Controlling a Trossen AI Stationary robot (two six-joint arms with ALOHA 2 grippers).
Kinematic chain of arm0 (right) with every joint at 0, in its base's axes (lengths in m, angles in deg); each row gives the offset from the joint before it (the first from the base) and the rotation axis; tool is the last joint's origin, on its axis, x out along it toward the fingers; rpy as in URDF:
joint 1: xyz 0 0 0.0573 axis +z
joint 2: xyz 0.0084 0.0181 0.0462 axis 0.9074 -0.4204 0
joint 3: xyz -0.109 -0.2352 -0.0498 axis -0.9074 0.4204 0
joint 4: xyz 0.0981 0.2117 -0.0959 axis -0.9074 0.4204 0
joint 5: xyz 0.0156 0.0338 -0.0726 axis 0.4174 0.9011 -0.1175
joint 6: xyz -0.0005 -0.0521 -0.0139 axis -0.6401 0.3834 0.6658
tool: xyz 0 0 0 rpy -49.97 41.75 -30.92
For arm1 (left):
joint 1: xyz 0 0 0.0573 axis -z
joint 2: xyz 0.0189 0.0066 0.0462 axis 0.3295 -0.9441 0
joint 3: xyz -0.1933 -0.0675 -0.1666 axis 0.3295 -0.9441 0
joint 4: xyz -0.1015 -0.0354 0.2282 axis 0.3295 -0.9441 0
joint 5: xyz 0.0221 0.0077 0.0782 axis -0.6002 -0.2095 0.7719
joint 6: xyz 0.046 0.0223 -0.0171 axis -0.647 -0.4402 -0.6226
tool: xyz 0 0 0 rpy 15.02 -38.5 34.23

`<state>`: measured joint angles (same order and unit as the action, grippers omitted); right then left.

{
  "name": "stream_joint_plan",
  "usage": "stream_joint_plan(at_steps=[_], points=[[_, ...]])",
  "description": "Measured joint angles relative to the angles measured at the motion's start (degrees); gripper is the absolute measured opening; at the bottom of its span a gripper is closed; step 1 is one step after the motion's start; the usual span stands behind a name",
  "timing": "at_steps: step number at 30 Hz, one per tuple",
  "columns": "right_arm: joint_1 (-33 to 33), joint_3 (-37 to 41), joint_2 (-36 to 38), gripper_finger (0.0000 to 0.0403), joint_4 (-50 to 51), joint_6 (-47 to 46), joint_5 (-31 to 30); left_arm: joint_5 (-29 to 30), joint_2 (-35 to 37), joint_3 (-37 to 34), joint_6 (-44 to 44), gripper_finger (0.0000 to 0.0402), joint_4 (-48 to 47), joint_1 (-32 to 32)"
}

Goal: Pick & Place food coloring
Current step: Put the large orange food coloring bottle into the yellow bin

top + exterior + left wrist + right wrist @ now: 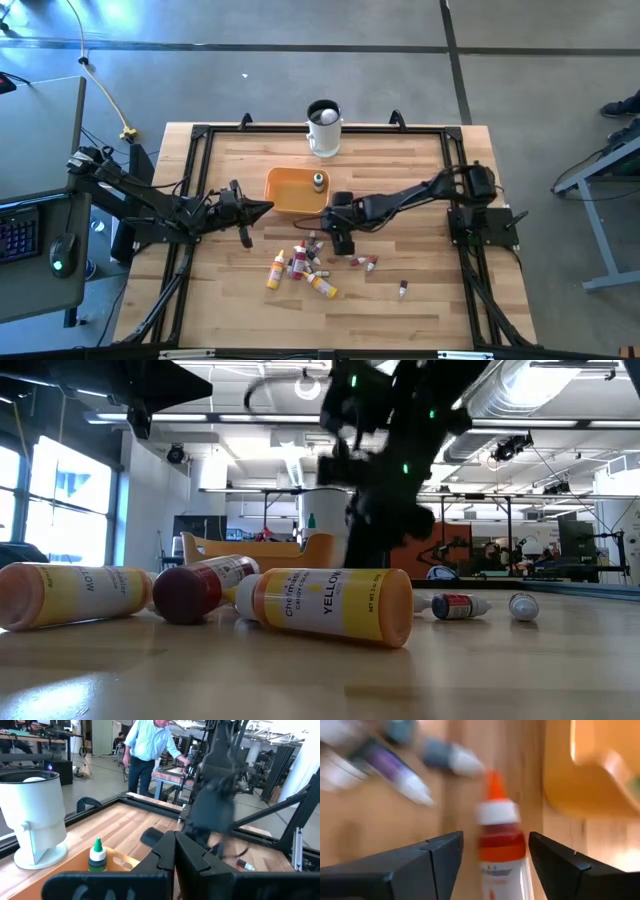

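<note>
- Two dark fingers of the right gripper [492, 857] stood spread wide on either side of an orange-capped dropper bottle [499, 845] lying on the wooden table [430, 310], just beside the orange plastic bowl [290, 190]
- Closing well would likely mean squeezing the bottle's body, not its tapered cap
- That bowl held one green-capped bottle [97, 856]; the other small bottles [300, 265] lay scattered near it
- Left gripper [262, 209] waited clenched and empty by the bowl's other side
- White mug [323, 128] stood apart, contents unclear

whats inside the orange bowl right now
One small dropper bottle with a green cap stands upright inside the orange bowl. The left gripper hides the bowl's floor in the left wrist view; from above nothing else shows inside.
</note>
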<state>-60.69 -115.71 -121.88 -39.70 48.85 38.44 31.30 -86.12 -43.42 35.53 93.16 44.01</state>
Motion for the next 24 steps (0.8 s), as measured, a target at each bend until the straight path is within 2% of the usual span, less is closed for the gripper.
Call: stream_joint_plan(at_steps=[12,19,24], points=[[0.9,0.0,0.3,0.0220,15.5,-2.8,3.2,-0.5,0.0,0.0,0.0,0.0000,-0.5,0.0],[2.7,0.3,2.0,0.0220,18.2,-2.3,4.1,-0.5,0.0,0.0,1.3,0.0000,-1.1,0.0],[2.7,0.3,3.9,0.0220,16.1,-2.8,4.0,-0.5,0.0,0.0,1.3,0.0000,-1.2,0.0]])
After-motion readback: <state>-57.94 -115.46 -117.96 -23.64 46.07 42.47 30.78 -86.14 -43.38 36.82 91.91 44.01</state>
